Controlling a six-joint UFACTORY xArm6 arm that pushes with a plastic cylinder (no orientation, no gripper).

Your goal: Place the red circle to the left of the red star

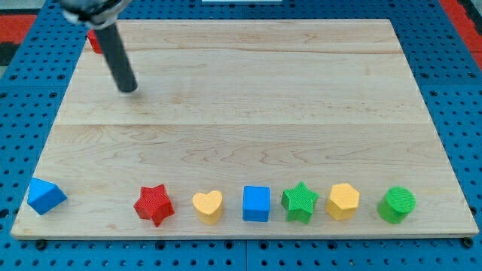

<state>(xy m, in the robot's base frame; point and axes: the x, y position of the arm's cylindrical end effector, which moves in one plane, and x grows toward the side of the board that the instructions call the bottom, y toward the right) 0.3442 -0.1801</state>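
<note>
While beside red block (93, 41), my tip (129, 88)

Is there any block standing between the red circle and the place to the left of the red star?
No visible block does. The red circle sits at the top-left corner, partly behind my tip. The red star is at the bottom; the blue block stands farther left.

Single view only, looking down at a steep angle from above the near edge of the pale wooden board (248, 113). Far edge narrower than near edge, so tilted forward, not straight overhead. Close enough for the board to fill almost the whole frame, with blue perforated pegboard table (459, 113) showing only as a border at left, right, top and bottom. Dark rod cut off by the top-left edge, my tip (129, 88) inside the frame. No second view to share with.
</note>
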